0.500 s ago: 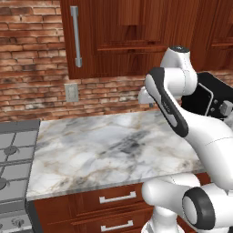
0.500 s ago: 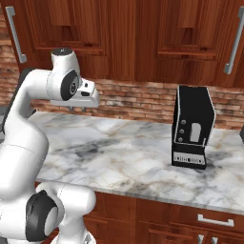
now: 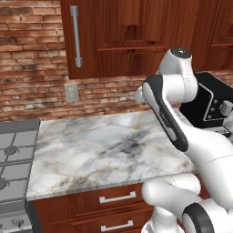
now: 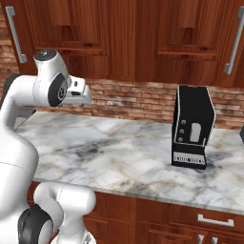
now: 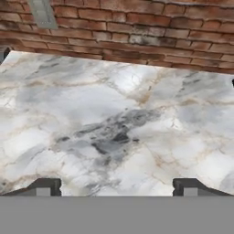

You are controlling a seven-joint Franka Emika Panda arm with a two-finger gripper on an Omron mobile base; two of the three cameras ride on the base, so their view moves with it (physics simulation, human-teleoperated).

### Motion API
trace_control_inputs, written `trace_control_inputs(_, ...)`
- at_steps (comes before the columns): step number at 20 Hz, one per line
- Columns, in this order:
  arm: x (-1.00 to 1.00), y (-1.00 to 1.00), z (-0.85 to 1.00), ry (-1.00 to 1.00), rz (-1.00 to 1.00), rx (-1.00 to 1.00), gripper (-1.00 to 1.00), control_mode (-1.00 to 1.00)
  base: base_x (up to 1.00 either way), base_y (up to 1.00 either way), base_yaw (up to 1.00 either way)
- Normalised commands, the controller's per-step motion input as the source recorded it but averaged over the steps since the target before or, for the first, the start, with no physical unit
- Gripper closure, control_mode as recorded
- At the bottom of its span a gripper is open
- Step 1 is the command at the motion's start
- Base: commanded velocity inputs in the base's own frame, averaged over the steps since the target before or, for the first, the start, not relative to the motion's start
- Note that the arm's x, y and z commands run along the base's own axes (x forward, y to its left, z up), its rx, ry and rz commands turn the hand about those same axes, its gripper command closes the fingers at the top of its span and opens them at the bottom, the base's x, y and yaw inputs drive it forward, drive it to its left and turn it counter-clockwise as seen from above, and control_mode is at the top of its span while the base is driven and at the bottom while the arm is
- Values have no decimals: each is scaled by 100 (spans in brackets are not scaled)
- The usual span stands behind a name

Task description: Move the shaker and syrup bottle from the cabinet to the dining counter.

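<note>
So the cabinet [image 3: 132, 36] is sitting up above and behind the end effector [image 5: 118, 186], which is pointing down at the counter [image 3: 100, 154] instead. That's the whole thing really: the doors are shut, so the shaker and syrup bottle are presumably inside where I can't see them, and the arm is going to need to swing up toward the bar handle [image 3: 76, 36]. That handle is running vertically, off to the arm's left and higher than the hand.

Going big to small: reddish wood cabinet with panelled doors, brick wall [image 3: 32, 91] below it, grey-veined glossy marble counter, a black boxy appliance [image 4: 191, 127] standing to the arm's right, a stove [image 3: 11, 159] on the left, a small wall outlet [image 3: 71, 92]. End effector is spread wide, holding nothing.
</note>
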Motion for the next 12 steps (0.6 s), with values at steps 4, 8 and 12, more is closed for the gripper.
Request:
trace_control_inputs(4, -14, 43, 28, -46, 0, 0, -100, -100, 0, 0, 0)
trace_control_inputs(8, -13, 46, 42, -43, -2, 0, -100, -100, 0, 0, 0)
trace_control_inputs(12, -8, 46, 47, -32, -6, 4, -100, -100, 0, 0, 0)
